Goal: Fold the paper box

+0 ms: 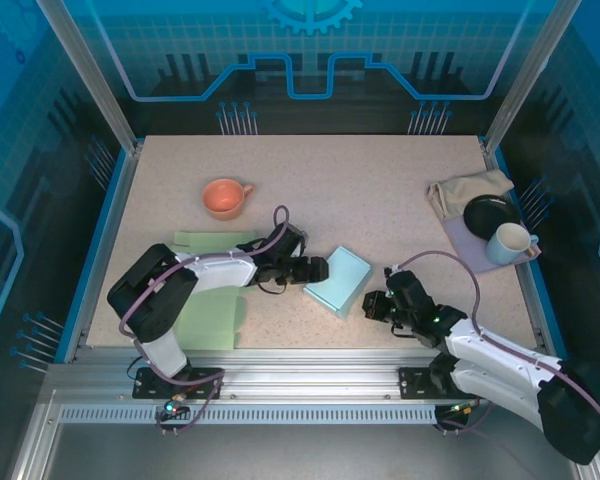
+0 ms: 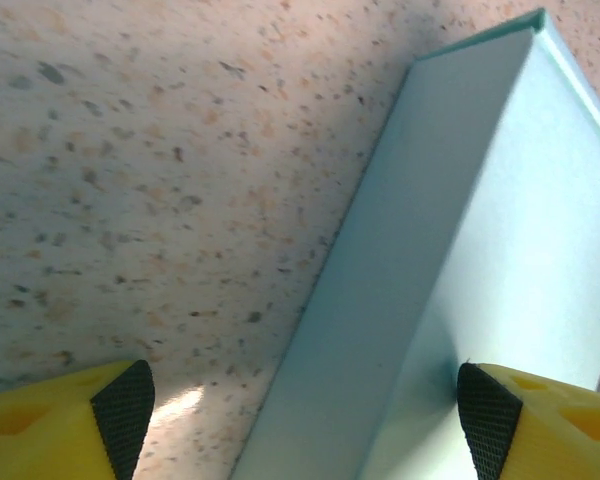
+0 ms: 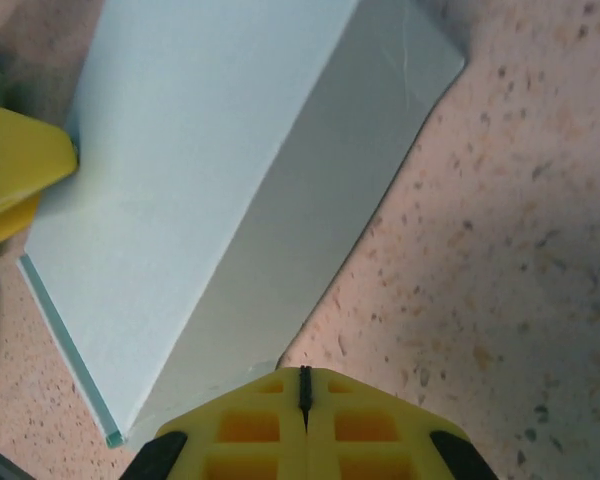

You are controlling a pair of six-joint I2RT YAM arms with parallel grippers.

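The paper box (image 1: pixel 338 280) is a pale teal, closed flat box lying at an angle in the middle of the table. My left gripper (image 1: pixel 316 268) is open at the box's left side. In the left wrist view the box (image 2: pixel 460 240) has one long edge between the jaws: the right fingertip (image 2: pixel 485 420) rests over the top face, and the left fingertip (image 2: pixel 125 410) hovers over bare table. My right gripper (image 1: pixel 373 305) is shut, empty, at the box's near right corner. In the right wrist view its closed tip (image 3: pixel 303 385) is just clear of the box's (image 3: pixel 210 180) side wall.
Flat green paper sheets lie under the left arm (image 1: pixel 212 242) and near the front edge (image 1: pixel 208 320). An orange cup (image 1: pixel 225 197) stands at the back left. At the right sit a white mug (image 1: pixel 510 242), a black dish (image 1: pixel 492 212) and a beige cloth (image 1: pixel 465 190).
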